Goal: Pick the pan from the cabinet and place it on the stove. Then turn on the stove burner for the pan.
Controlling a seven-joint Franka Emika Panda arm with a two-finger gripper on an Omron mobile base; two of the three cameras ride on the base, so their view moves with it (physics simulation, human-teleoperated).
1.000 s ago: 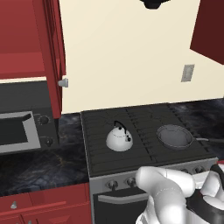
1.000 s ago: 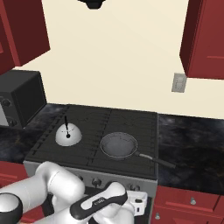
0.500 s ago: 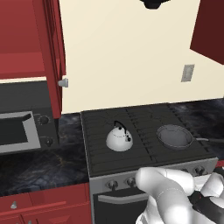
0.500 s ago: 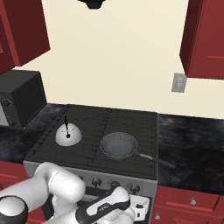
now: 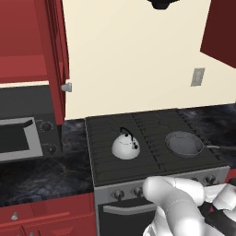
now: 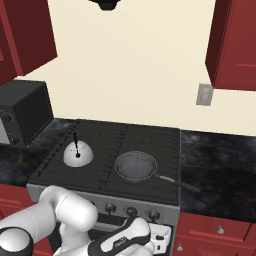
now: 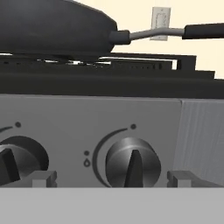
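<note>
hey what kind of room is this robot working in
A rendered home kitchen, by the look of it. A black gas stove with a row of knobs carries a pan and a white kettle, a microwave sits on the dark counter, and red cabinets hang on the wall.

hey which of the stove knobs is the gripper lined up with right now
The knob centred between the open gripper fingertips in the hand view, just below the pan and nearest the steel front's right end. The neighbouring knob sits off beyond the left fingertip.
</note>
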